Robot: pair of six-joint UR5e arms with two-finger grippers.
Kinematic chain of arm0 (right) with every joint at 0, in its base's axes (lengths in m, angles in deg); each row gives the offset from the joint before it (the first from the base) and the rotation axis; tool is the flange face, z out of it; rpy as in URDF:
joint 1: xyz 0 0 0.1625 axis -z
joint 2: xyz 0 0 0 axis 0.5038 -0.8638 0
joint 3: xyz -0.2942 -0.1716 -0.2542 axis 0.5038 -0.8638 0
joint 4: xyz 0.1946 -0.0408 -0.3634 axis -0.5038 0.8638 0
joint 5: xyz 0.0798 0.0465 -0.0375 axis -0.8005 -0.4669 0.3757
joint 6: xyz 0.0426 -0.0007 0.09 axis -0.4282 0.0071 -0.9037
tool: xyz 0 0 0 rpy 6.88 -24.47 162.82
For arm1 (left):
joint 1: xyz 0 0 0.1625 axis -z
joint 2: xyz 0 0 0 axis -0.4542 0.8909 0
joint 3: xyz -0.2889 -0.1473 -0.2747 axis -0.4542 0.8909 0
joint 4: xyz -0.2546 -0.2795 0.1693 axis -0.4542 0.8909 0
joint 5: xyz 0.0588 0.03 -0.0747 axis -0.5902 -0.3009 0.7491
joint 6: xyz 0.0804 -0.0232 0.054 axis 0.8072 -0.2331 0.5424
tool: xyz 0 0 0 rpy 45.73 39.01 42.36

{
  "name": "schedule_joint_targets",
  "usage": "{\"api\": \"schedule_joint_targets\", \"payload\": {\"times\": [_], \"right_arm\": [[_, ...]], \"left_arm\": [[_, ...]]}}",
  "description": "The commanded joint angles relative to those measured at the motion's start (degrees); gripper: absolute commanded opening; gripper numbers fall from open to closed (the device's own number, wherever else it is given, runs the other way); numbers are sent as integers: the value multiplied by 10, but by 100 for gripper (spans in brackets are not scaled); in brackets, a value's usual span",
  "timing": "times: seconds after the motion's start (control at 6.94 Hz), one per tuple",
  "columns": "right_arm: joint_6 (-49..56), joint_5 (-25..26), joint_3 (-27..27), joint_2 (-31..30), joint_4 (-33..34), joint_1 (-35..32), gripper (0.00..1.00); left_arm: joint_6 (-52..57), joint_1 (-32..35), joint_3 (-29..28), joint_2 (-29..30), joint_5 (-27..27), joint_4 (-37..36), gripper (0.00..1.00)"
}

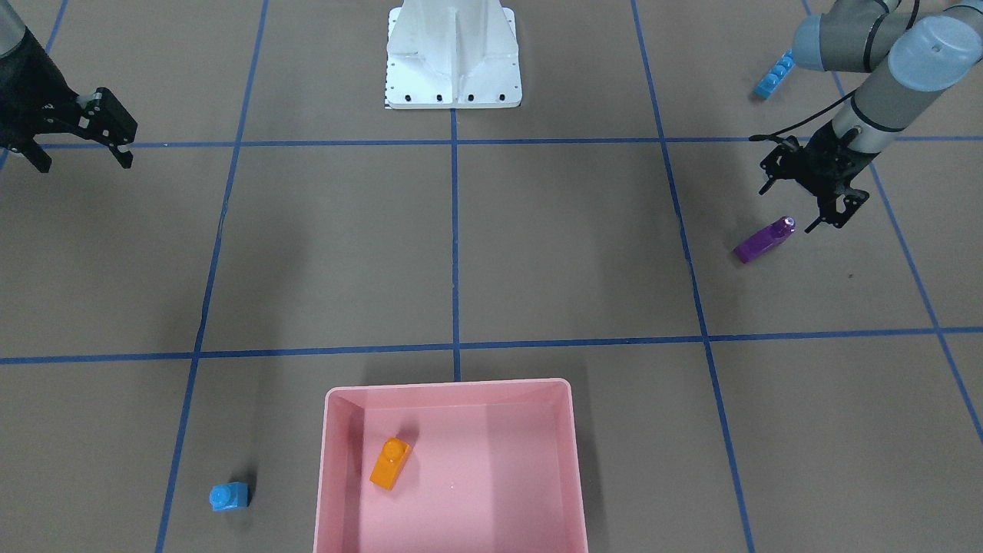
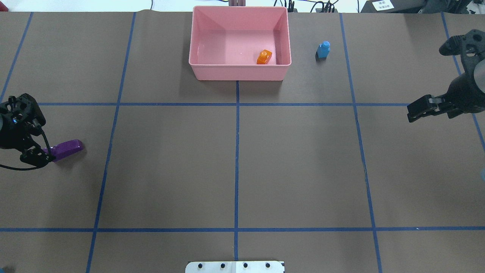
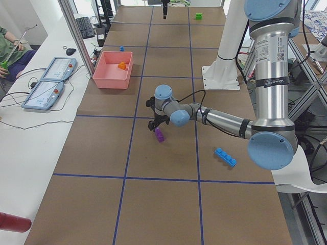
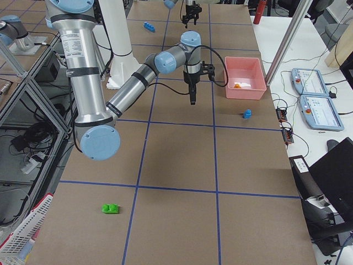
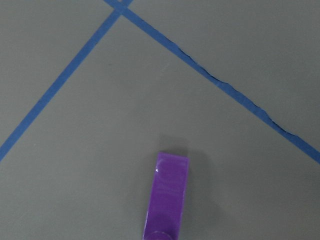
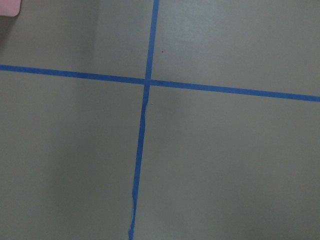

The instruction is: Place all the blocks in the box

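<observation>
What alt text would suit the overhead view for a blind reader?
A pink box at the table's far edge holds an orange block; a light blue block stands just right of it. At the left edge the open left pincer is by one end of a purple block; the right pincer hangs at the right edge.

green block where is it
In the exterior right view the green block lies on the table's near end, the robot's right, far from the pink box.

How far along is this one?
Done: only the orange block lies in the box. In hand: nothing gripped; the open left claw hovers by the purple block. Left: that one, the small light blue block, the long light blue block and the green block, on the table.
</observation>
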State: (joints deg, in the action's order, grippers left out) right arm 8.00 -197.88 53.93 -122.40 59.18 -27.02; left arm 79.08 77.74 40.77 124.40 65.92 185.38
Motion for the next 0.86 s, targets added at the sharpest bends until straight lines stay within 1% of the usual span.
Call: {"api": "schedule_joint_targets", "payload": {"times": [0.0,0.14,0.43,0.58,0.72], "right_arm": [[0,0,2,-22,-17,4,100],[0,0,2,-34,-19,13,100],[-1,2,2,-35,-19,21,100],[-2,2,2,-35,-19,21,100],[-2,2,2,-35,-19,21,100]], "left_arm": [[40,-5,-23,5,-18,2,100],[40,-22,-34,9,-31,2,100],[42,-29,-62,28,-30,2,100],[42,-29,-76,37,-30,2,98],[42,-30,-81,38,-27,2,68]]}}
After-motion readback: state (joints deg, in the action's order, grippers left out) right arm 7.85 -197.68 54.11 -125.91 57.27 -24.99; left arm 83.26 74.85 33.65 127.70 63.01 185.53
